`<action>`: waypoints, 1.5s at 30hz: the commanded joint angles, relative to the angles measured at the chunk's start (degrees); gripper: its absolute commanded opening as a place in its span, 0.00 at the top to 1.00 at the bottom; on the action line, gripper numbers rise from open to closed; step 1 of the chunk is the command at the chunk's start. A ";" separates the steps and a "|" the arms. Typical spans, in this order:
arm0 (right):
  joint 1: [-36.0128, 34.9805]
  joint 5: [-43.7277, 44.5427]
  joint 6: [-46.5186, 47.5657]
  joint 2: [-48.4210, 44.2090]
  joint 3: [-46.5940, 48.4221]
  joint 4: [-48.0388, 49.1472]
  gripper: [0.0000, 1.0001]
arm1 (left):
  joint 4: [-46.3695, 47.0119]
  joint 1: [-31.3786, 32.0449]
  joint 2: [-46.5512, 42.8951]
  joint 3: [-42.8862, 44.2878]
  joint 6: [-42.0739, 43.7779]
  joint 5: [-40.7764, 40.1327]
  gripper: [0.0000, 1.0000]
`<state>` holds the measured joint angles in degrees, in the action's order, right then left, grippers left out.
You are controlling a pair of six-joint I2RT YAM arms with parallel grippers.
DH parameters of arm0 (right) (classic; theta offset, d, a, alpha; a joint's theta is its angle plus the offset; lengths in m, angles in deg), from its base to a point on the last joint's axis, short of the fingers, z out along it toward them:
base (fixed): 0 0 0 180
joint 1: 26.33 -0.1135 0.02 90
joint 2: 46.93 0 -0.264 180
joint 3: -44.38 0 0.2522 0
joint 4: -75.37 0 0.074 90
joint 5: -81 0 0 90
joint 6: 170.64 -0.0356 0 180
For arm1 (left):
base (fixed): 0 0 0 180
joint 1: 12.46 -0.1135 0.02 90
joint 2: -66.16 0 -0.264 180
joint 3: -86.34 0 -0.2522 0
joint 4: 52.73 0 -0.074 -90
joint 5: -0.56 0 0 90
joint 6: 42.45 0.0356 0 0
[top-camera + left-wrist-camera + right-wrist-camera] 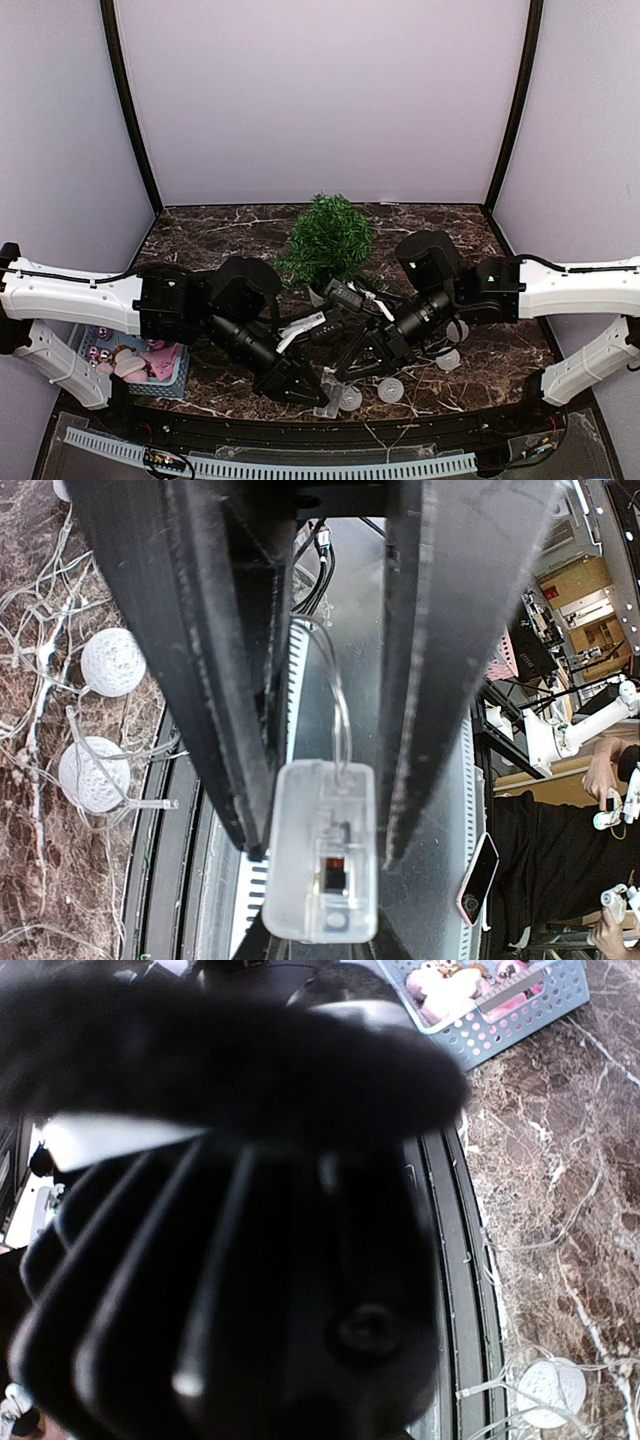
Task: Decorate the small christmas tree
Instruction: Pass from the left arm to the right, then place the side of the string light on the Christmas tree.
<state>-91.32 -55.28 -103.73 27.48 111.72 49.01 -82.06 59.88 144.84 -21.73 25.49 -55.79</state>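
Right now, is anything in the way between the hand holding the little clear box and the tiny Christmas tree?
Yes. The left gripper holds the clear box down at the front. The right gripper and both arms' crowded wrists look to sit between it and the small christmas tree farther back.

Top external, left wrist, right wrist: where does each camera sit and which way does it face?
Top external: above and behind, facing the small christmas tree; left arm and right arm show.
Left wrist: looks along the left gripper, shut on a clear box.
Right wrist: faces the marble table; a blurred dark body blocks most.
Shared: the basket, top and right wrist.
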 commanded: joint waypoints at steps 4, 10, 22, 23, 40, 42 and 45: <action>-0.49 1.52 -0.85 -1.32 -1.49 2.68 0.84 | 0.22 -0.05 -0.86 0.85 0.27 -1.14 0.93; -0.15 6.02 -2.89 -4.15 -2.96 4.51 0.91 | 0.91 -0.89 -2.12 -0.22 -0.67 -3.45 0.71; 10.55 27.44 -11.63 -15.71 -17.35 9.68 0.93 | -2.70 -10.97 -12.75 -6.74 -7.90 -16.72 0.21; 11.61 29.24 -13.30 -16.77 -19.63 11.38 0.92 | -2.84 -11.73 -12.93 -7.01 -8.56 -17.76 0.19; 35.18 35.43 -20.02 -9.13 -29.28 35.34 0.90 | 20.00 -24.84 -10.75 -13.72 -18.11 -24.24 0.13; 35.96 34.34 -20.01 -5.38 -26.98 38.01 0.90 | 20.54 -25.88 -9.53 -13.22 -17.95 -23.41 0.12; 36.08 32.65 -19.80 -0.18 -23.36 40.73 0.91 | 20.35 -27.15 -7.31 -11.75 -17.04 -23.08 0.10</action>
<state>-55.52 -19.57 -123.25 22.78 83.66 80.14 -64.69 34.11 135.33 -34.63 8.13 -79.22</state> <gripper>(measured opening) 0.166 0.889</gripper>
